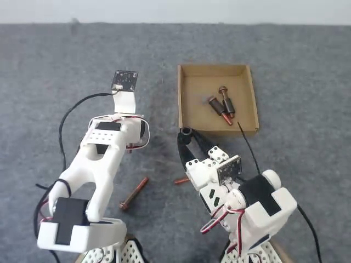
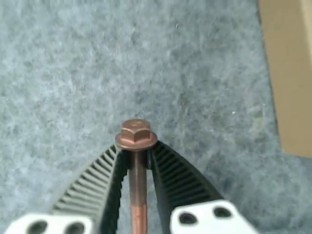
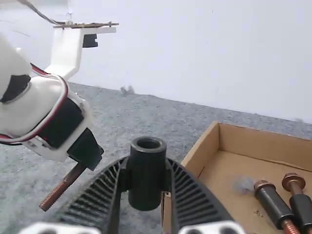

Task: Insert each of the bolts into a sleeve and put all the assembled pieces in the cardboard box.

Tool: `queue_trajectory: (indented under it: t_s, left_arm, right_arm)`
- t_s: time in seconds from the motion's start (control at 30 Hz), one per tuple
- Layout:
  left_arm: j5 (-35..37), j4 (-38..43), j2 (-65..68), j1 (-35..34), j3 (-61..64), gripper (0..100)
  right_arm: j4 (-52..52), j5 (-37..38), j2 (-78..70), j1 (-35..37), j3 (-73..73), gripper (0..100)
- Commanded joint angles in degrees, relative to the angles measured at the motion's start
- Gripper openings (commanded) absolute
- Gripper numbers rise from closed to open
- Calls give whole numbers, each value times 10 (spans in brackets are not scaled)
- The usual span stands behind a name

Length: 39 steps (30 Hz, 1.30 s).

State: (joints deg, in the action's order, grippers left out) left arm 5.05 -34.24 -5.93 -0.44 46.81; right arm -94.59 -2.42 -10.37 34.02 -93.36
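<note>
Just beside the cardboard box (image 1: 218,67), your right gripper (image 3: 146,163) clamps an upright black sleeve (image 3: 146,178), and your left gripper (image 2: 136,148) pinches a copper bolt (image 2: 136,135) by its shank. If you misalign the tilted bolt, its threads could catch the sleeve's rim and twist either piece loose.

Grey felt-like covering (image 1: 49,66) spreads across the table, with a white wall (image 3: 204,53) behind.

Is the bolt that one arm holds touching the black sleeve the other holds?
Apart. The right wrist view shows carpet between the bolt and the sleeve.
</note>
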Motion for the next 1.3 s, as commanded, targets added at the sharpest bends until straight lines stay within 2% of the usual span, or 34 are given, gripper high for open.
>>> queue_trajectory:
  t_s: [0.0,0.23,0.37,0.6,0.77,0.83,0.93,1.13,1.27]
  left_arm:
    - [-4,13,-45,9,-12,12]
    - [-2,14,-141,52,7,12]
    - [-4,68,-164,88,49,12]
    - [-2,311,-215,116,137,12]
    - [0,520,-247,171,226,12]
    - [0,570,-255,195,255,12]
    - [0,565,-265,215,265,12]
    - [2,506,-327,217,262,12]
    - [67,458,-390,224,264,12]
  right_arm:
    - [4,-4,29,-7,-18,6]
    - [59,8,29,-7,-3,6]
    - [69,24,29,-6,2,6]
    - [69,24,29,-6,-1,6]
    - [69,24,29,-7,-2,6]
    - [69,24,29,-7,-2,6]
    - [69,24,29,-7,-2,6]
    - [69,25,29,-6,2,6]
    - [70,25,29,-5,3,6]
